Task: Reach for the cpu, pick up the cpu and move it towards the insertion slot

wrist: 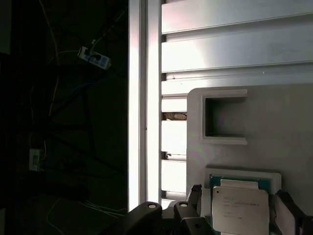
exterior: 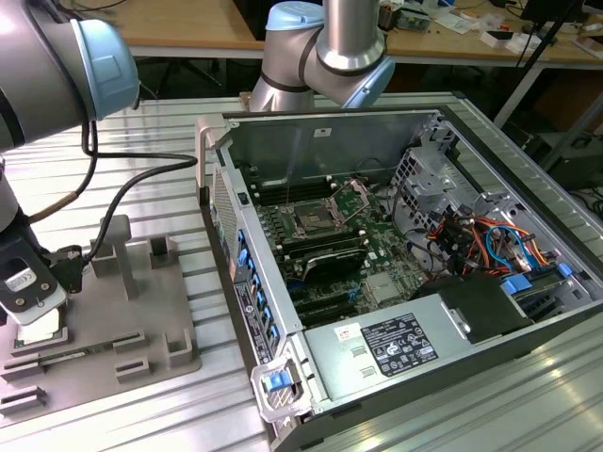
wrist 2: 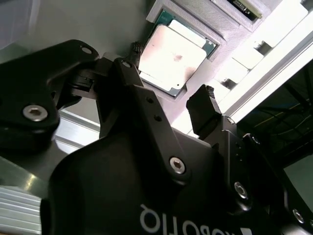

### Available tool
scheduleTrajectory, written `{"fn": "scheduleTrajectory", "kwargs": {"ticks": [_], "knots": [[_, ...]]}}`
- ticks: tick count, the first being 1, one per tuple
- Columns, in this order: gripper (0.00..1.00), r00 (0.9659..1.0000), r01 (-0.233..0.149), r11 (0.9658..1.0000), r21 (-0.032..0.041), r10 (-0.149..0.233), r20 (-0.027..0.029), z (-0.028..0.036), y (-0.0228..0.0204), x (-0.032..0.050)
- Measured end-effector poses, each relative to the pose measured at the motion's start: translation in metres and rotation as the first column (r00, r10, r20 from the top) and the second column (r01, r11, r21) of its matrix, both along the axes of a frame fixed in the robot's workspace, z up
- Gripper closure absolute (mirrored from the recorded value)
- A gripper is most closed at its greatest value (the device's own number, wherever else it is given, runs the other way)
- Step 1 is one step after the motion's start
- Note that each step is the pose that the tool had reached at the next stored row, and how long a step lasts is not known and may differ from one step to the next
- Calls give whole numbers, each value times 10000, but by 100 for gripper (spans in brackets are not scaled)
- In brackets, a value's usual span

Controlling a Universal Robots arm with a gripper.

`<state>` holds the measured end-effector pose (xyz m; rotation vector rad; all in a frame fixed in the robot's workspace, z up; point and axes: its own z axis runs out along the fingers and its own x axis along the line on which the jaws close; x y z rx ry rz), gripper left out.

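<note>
The cpu point(wrist: 239, 210), a flat silvery square chip, lies in a shallow recess of the grey tray point(wrist: 279, 127). In the exterior view the cpu point(exterior: 40, 330) is at the tray's point(exterior: 141, 311) left end, directly under my gripper point(exterior: 34, 313). In both wrist views my gripper point(wrist 2: 170, 74) is open, with one black fingertip point(wrist 2: 205, 103) on each side of the cpu point(wrist 2: 168, 56) and a small gap at each side. The insertion slot point(exterior: 310, 222), a metal-framed socket with a dark centre, sits on the motherboard inside the open computer case.
The open computer case point(exterior: 396, 245) lies on the slatted metal table point(exterior: 170, 141), to the exterior view's right of the tray. Grey upright blocks point(exterior: 118, 245) stand on the tray. A black cable point(exterior: 122, 188) hangs from the arm. The table's edge point(wrist: 144, 98) runs close beside the tray.
</note>
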<state>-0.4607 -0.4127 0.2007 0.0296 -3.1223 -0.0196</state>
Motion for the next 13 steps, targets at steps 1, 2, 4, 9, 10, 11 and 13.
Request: {"fn": "scheduleTrajectory", "kwargs": {"ticks": [1, 2, 4, 9, 10, 11, 13], "knots": [[35, 10000, 1, 10000, -1, -1, 1, -9, 0, 1], [35, 10000, 0, 10000, -4, 0, 0, -17, -1, 1], [35, 10000, 0, 10000, -12, 0, 4, -39, -4, 1], [35, 10000, -2, 10000, -22, 2, 4, -69, -17, 13], [35, 10000, -4, 10000, -24, 4, 3, -72, -20, 14], [35, 10000, -8, 10000, -23, 8, 4, -76, -24, 15], [35, 10000, -13, 10000, -24, 13, 5, -81, -34, 16]]}}
